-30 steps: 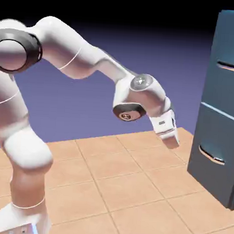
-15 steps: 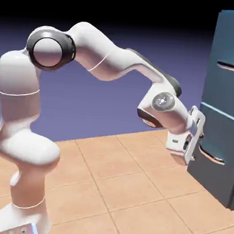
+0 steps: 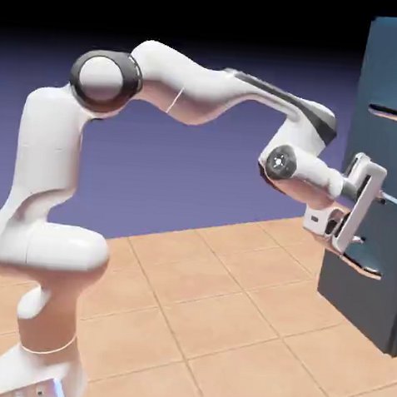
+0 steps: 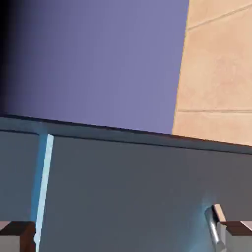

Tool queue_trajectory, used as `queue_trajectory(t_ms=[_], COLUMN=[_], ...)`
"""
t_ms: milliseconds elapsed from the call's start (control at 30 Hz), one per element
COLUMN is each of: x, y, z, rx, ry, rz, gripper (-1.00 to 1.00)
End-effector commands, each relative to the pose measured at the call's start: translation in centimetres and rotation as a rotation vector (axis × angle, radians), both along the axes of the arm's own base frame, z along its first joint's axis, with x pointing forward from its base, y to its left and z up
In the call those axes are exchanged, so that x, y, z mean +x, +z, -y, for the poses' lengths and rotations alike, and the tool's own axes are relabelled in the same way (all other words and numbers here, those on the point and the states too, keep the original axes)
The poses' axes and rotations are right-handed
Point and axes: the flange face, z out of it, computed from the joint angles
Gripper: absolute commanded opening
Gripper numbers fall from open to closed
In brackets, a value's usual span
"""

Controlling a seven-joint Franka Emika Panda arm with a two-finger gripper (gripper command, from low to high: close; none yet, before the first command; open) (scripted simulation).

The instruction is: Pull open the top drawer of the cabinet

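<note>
Exterior view's right: tall cabinet [image 3: 366, 301];
Top drawer [image 3: 387, 152]: higher than the fingers [image 4: 17, 238]; shut, flat-fronted, dark blue-grey;
Upper handle [image 3: 395, 114]: curved, silver;
Fingers: released, spread wide; near the lower handle [image 3: 360, 265].

No text, label, brand name, number or sign can be read in either view. Small dark marks show on the white robot arm [image 3: 188, 91], near its hand and at the lower edge of its base, but they are too small to make out.
</note>
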Motion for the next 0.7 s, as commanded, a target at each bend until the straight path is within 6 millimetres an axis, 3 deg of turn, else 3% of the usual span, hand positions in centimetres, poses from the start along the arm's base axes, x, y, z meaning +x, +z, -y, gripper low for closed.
queue_trajectory(t_ms=[0, 167, 333, 400, 633, 667], x=[0.3, 1.5, 1.8, 1.8, 6.8, 6.8], y=[0.9, 6.3, 12.7, 13.0, 13.0, 13.0], z=[-0.5, -4.0, -9.3, -9.6, -9.6, -9.6], rx=[0.008, 0.046, 0.094, 0.096, 0.096, 0.096], ry=[-0.008, -0.026, 0.0, 0.003, 0.003, 0.003], rz=[0.033, 0.213, 0.417, 0.428, 0.428, 0.428], gripper=[0.0, 0.0, 0.0, 0.0, 0.0, -1.0])
